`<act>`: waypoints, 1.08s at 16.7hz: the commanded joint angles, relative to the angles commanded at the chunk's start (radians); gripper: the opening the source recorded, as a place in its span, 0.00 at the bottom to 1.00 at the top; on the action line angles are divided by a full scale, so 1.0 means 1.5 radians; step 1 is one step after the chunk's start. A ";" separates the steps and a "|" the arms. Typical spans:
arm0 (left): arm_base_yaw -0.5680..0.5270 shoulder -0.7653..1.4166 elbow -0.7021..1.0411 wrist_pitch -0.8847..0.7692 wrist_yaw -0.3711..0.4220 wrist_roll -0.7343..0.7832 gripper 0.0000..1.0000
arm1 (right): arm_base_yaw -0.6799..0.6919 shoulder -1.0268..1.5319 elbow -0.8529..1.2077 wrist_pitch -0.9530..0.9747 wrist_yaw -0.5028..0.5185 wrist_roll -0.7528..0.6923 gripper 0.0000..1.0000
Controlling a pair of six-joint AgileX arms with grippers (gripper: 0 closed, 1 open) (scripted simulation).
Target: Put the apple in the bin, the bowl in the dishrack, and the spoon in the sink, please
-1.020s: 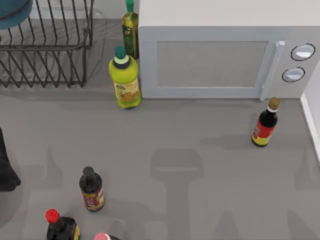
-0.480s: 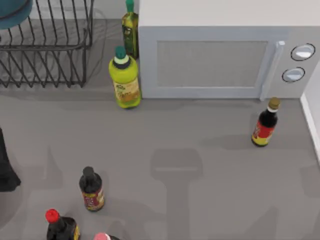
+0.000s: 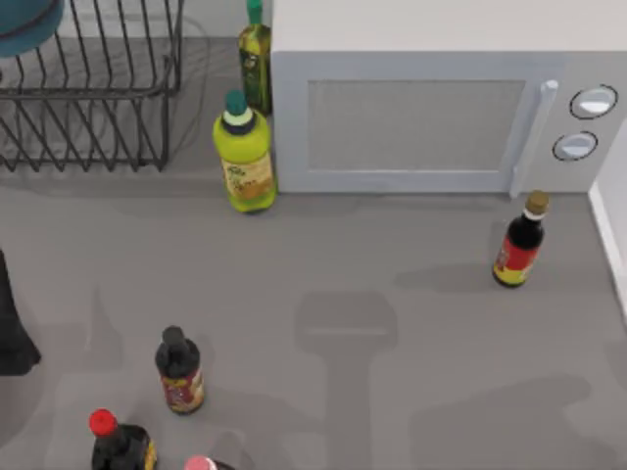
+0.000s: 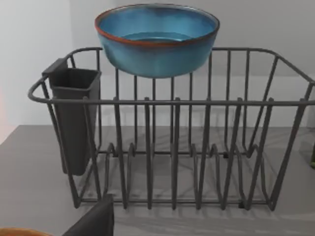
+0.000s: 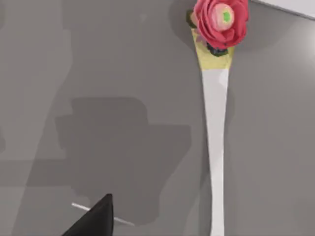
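Note:
The teal-blue bowl [image 4: 157, 39] with its reddish-brown rim sits high at the far side of the dark wire dishrack [image 4: 197, 162], above the top wire. The bowl [image 3: 24, 20] and the dishrack [image 3: 88, 108] are at the table's back left. A dark part of my left gripper [image 4: 96, 221] hangs in front of the rack, apart from it; my left arm [image 3: 10, 333] is at the left edge. The spoon [image 5: 215, 147], white-handled with a red flower at one end, lies flat on the grey counter. A dark part of my right gripper [image 5: 96, 219] hovers beside it. The apple, bin and sink are out of view.
A dark utensil cup [image 4: 74, 118] hangs on the rack's end. A white microwave [image 3: 441, 98] fills the back right. A yellow-green bottle [image 3: 245, 157] and an olive bottle [image 3: 255, 59] stand beside it. Dark sauce bottles stand front left [image 3: 179, 372] and right [image 3: 517, 245].
The shadows on the table's front right have shifted and merged into one wide patch. The dark left arm at the left edge stayed still. No object moved.

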 joint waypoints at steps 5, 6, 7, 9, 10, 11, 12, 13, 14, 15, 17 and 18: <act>0.000 0.000 0.000 0.000 0.000 0.000 1.00 | -0.014 0.101 0.072 -0.079 0.001 -0.038 1.00; 0.000 0.000 0.000 0.000 0.000 0.000 1.00 | -0.014 0.102 0.073 -0.080 0.001 -0.038 1.00; 0.000 0.000 0.000 0.000 0.000 0.000 1.00 | -0.014 0.102 0.073 -0.080 0.001 -0.038 1.00; 0.000 0.000 0.000 0.000 0.000 0.000 1.00 | -0.011 0.100 0.071 -0.078 0.001 -0.037 1.00; 0.000 0.000 0.000 0.000 0.000 0.000 1.00 | -0.011 0.101 0.070 -0.077 0.001 -0.037 1.00; 0.000 0.000 0.000 0.000 0.000 0.000 1.00 | -0.011 0.106 0.064 -0.068 0.001 -0.036 1.00; 0.000 0.000 0.000 0.000 0.000 0.000 1.00 | -0.011 0.113 0.055 -0.052 0.000 -0.036 1.00; 0.000 0.000 0.000 0.000 0.000 0.000 1.00 | -0.011 0.124 0.042 -0.029 0.000 -0.035 1.00; 0.000 0.000 0.000 0.000 0.000 0.000 1.00 | -0.011 0.138 0.027 0.001 0.000 -0.035 1.00; 0.000 0.000 0.000 0.000 0.000 0.000 1.00 | -0.011 0.155 0.009 0.037 0.000 -0.034 1.00; 0.000 0.000 0.000 0.000 0.000 0.000 1.00 | -0.011 0.192 -0.031 0.123 0.000 -0.034 1.00; 0.000 0.000 0.000 0.000 0.000 0.000 1.00 | -0.011 0.209 -0.051 0.160 0.000 -0.033 1.00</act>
